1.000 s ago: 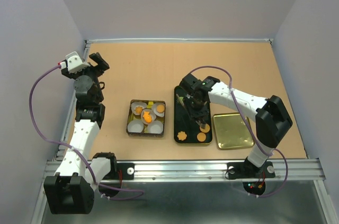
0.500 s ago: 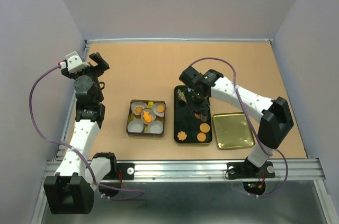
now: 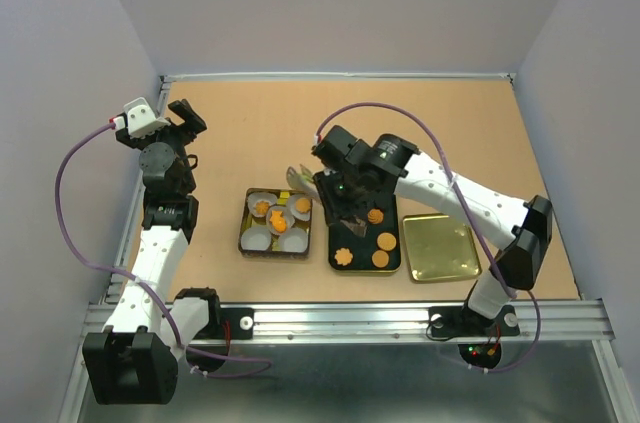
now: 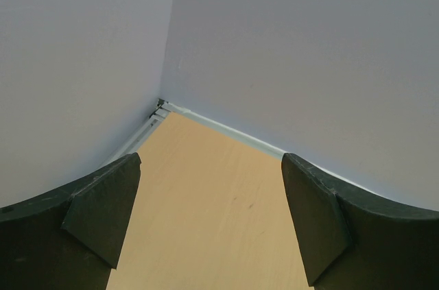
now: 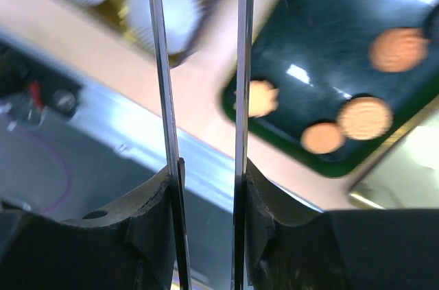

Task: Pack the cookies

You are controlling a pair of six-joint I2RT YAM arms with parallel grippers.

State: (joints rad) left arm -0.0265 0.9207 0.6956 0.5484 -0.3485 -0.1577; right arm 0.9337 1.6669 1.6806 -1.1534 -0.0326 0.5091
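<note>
On dark tray [image 3: 362, 248]: four orange-brown cookies [image 3: 385, 240], round and scalloped; left end effector [image 4: 209, 197] apart, right end effector [image 5: 204, 98] unclear.

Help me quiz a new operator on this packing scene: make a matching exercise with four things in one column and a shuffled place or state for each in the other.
Things
1. box
2. dark tray
3. gold tray
4. left gripper

Places or states
A. open, at the far left
B. just right of the dark tray
C. loose cookies lie on it
D. white cups inside, some with cookies

Pairs: 1-D, 2-C, 3-B, 4-A
</note>
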